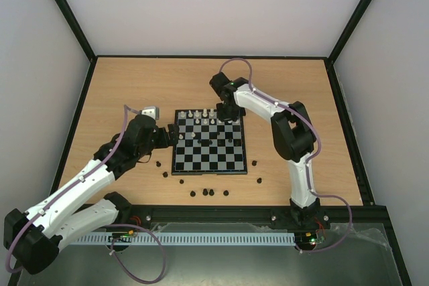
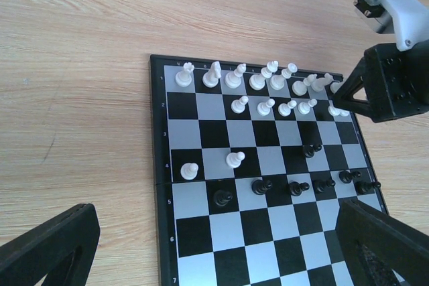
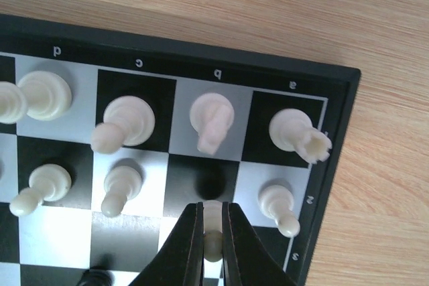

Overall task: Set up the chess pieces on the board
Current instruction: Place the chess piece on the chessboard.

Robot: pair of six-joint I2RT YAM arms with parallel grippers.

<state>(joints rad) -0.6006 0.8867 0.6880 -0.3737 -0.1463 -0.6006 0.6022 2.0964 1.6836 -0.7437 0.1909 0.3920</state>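
Observation:
The chessboard (image 1: 213, 160) lies mid-table. White pieces (image 2: 258, 82) fill its far rows, and two white pawns (image 2: 234, 159) stand further in. A row of black pawns (image 2: 295, 188) stands mid-board. My right gripper (image 3: 213, 236) is shut on a white pawn (image 3: 212, 213), held just above an empty dark square in the pawn row beside a knight (image 3: 212, 120) and a rook (image 3: 298, 133). It hovers over the board's far right corner in the top view (image 1: 228, 116). My left gripper (image 2: 214, 259) is open and empty over the board's left edge (image 1: 173, 135).
Several loose black pieces (image 1: 208, 193) lie on the wooden table in front of the board, others to its left (image 1: 161, 169) and right (image 1: 257, 172). Black frame rails and grey walls bound the table.

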